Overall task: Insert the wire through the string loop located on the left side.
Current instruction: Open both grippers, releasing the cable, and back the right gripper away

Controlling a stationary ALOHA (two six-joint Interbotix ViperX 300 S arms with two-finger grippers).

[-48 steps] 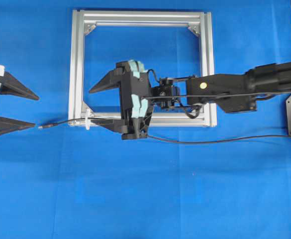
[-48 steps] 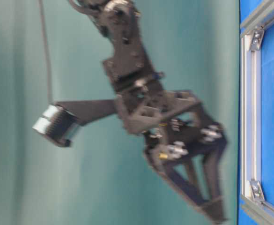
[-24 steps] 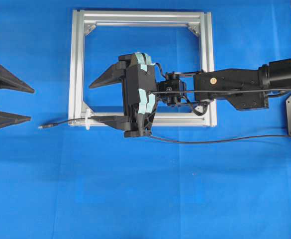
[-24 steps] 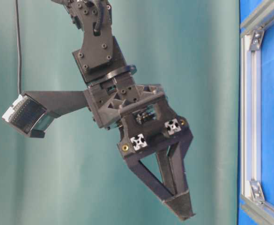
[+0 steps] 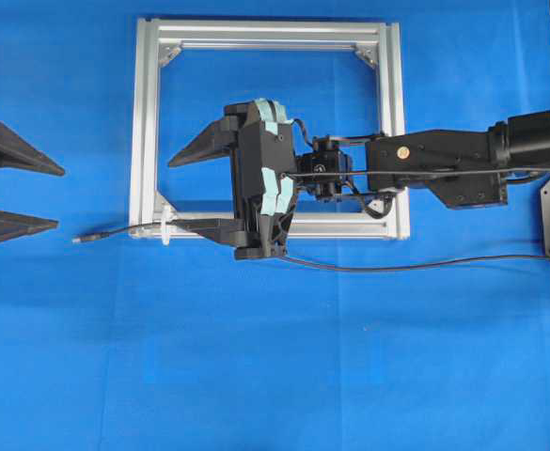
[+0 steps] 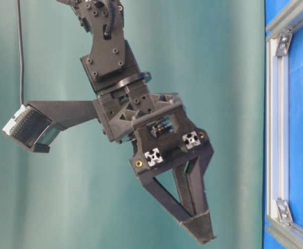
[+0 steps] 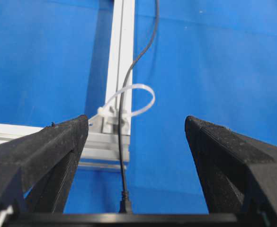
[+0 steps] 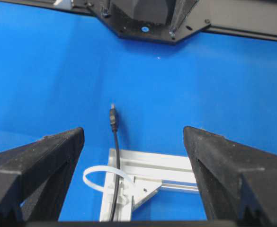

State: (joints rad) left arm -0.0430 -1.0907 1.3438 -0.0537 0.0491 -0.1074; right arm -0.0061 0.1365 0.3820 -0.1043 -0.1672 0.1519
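Note:
The thin black wire (image 5: pixel 416 266) runs in from the right, along the frame's bottom rail and through the white string loop (image 5: pixel 165 225). Its plug tip (image 5: pixel 78 240) lies on the cloth left of the frame. My left gripper (image 5: pixel 60 197) is open at the far left, its lower finger just left of the tip. In the left wrist view the wire (image 7: pixel 120 142) passes under the loop (image 7: pixel 145 97) between my open left gripper (image 7: pixel 136 120) fingers. My right gripper (image 5: pixel 173 195) is open over the frame's lower left corner, holding nothing. The right wrist view shows the plug (image 8: pixel 113 118) beyond the loop (image 8: pixel 95 171).
The square aluminium frame (image 5: pixel 148 122) lies on the blue cloth, with corner brackets (image 8: pixel 150 189) inside. Its rail (image 6: pixel 278 129) also appears at table level. The right arm (image 5: pixel 444 169) stretches across the frame's right side. Open cloth lies in front of the frame.
Over the last second my left gripper rose slightly. My right gripper rose slightly too. The wire stayed through the loop.

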